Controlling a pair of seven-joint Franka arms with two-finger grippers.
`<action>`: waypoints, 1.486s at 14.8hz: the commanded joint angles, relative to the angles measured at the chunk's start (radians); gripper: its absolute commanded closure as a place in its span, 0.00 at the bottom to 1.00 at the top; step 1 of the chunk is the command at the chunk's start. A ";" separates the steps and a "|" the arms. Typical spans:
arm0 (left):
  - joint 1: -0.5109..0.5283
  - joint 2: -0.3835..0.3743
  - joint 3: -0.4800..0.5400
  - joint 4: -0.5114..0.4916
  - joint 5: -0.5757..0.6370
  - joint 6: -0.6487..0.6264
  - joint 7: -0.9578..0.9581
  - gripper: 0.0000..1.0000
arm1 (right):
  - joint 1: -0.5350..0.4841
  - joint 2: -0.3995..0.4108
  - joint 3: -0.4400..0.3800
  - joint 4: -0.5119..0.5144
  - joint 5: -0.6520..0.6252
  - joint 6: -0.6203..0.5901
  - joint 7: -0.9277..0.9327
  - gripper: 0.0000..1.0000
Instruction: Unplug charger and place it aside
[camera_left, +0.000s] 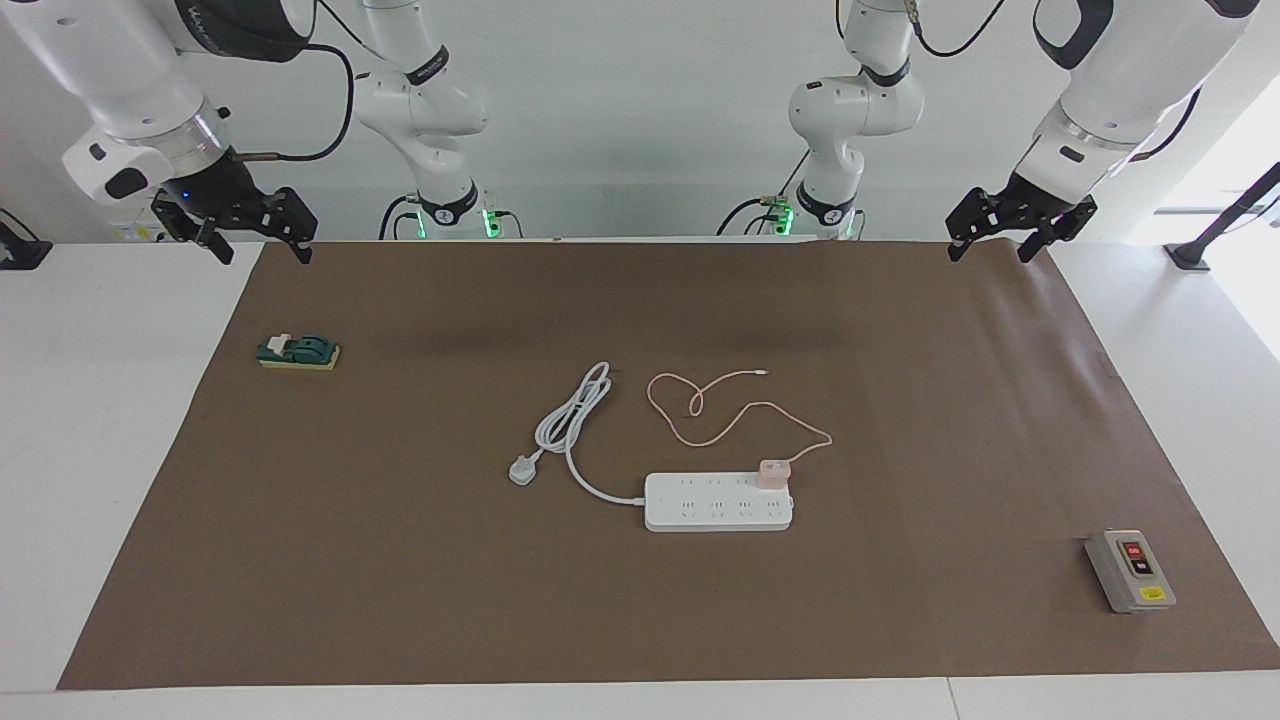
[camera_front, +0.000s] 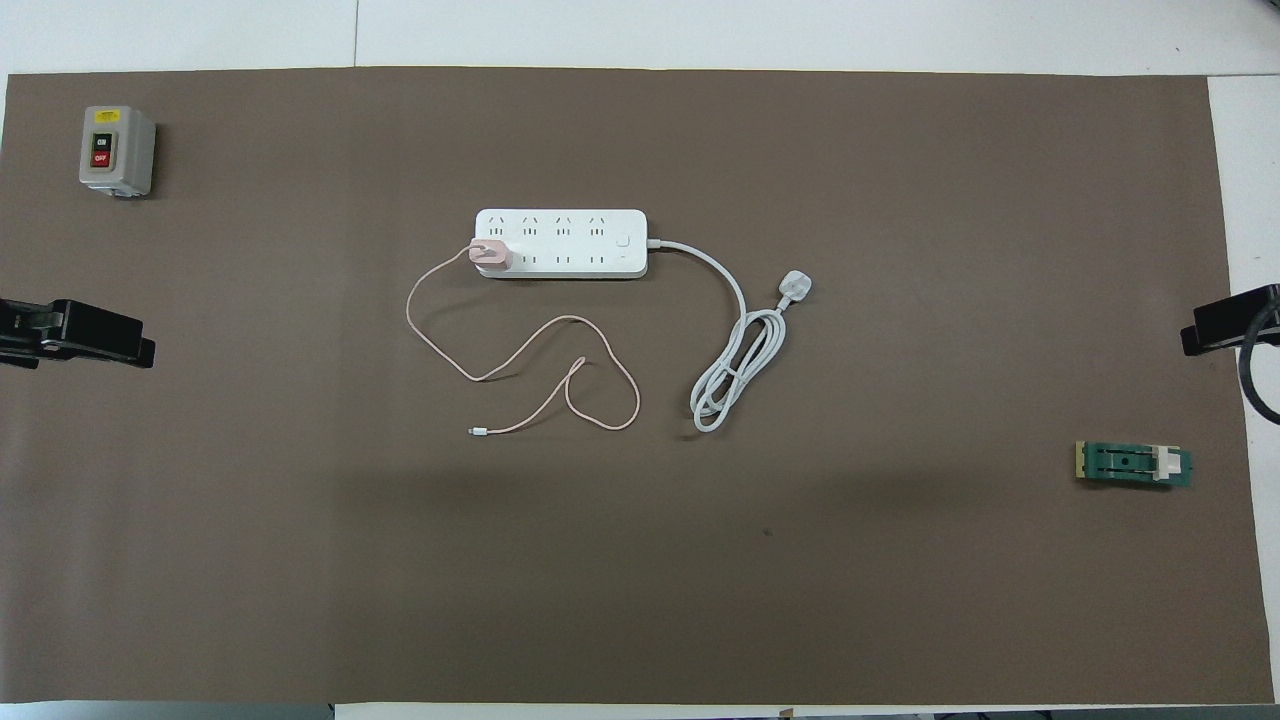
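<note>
The charger (camera_left: 773, 473) is sitting plugged into the strip (camera_left: 719, 502) just below the middle of the facing view, at the strip's end toward the left arm, in the row nearer to the robots. Its pink cable (camera_left: 735, 410) is looping over the brown mat (camera_left: 900, 400) toward the robots, ending in a small connector near the frame's centre. The strip's white cord (camera_left: 572, 420) is lying coiled beside it toward the right arm's end, with the white plug (camera_left: 523, 469) resting on the mat.

The left gripper (camera_left: 1008, 235) is hanging at the upper right of the facing view over the mat's corner, its fingers spread apart and holding nothing. The right gripper (camera_left: 258, 240) is hanging at the upper left over the mat's other near corner, fingers likewise apart and empty. Both arms are waiting.

A grey switch box (camera_left: 1130, 570) is sitting at the lower right of the facing view. A green and yellow block (camera_left: 298, 351) is lying at the left, below the right gripper.
</note>
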 joint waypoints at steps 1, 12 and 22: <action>-0.001 0.002 0.003 0.010 0.021 0.003 0.015 0.00 | -0.009 -0.015 0.001 -0.017 0.019 0.020 0.021 0.00; 0.003 -0.023 0.009 0.015 0.018 -0.009 0.001 0.00 | -0.009 -0.017 0.001 -0.017 0.017 0.017 0.021 0.00; -0.020 -0.026 -0.003 0.007 0.012 0.038 -0.275 0.00 | -0.026 -0.027 -0.002 -0.021 0.025 -0.032 -0.027 0.00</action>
